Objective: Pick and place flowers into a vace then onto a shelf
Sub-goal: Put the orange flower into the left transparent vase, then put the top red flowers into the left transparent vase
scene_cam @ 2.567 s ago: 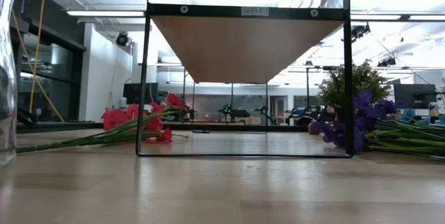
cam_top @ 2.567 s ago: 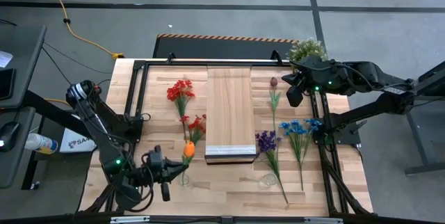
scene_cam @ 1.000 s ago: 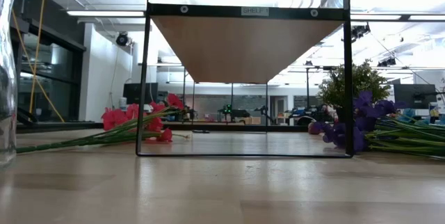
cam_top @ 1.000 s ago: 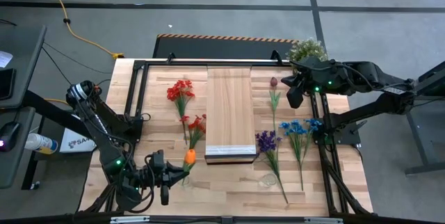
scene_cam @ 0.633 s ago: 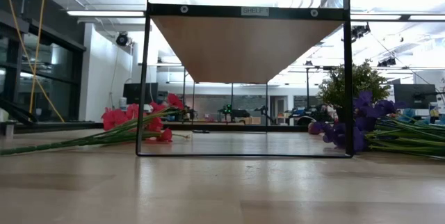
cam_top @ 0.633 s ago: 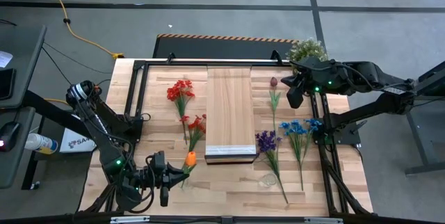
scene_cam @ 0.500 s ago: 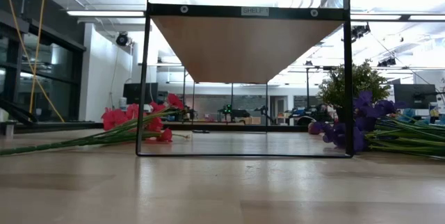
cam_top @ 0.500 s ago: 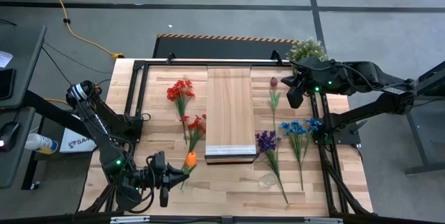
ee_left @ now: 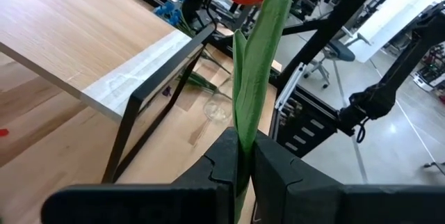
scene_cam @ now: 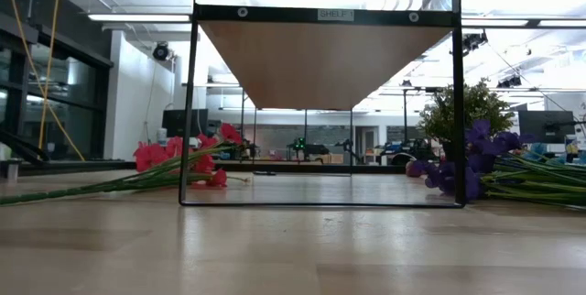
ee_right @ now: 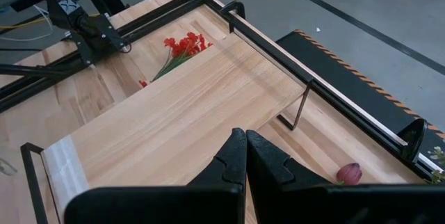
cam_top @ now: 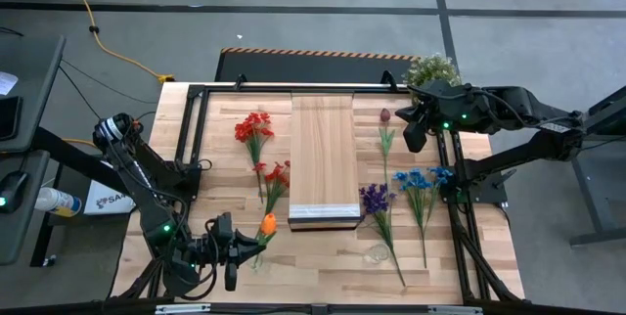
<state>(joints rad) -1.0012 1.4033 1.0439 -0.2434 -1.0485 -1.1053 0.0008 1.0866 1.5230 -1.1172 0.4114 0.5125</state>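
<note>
L tool (cam_top: 238,244) sits at the near-left part of the worktop (cam_top: 323,266), fingers clamped on the green stem of an orange flower (cam_top: 266,224); in the L wrist view the stem runs up between the two dark fingers (ee_left: 224,156) w/ the orange head at the top edge. The flower's head lies just off the shelf's (cam_top: 323,158) near-left corner. A clear glass vase (cam_top: 378,252) lies on the worktop near the shelf's near-right corner, beside the purple flowers (cam_top: 373,198). Red flowers (cam_top: 253,127) lie left of the shelf, a smaller red bunch (cam_top: 276,174) nearer the front; blue flowers (cam_top: 422,180) and a dark maroon bud (cam_top: 384,115) lie to its right. R tool (cam_top: 414,134) hangs closed, holding nothing, over the far-right area near the potted plant (cam_top: 431,67). Shelf top is bare wood in both wrist views
</note>
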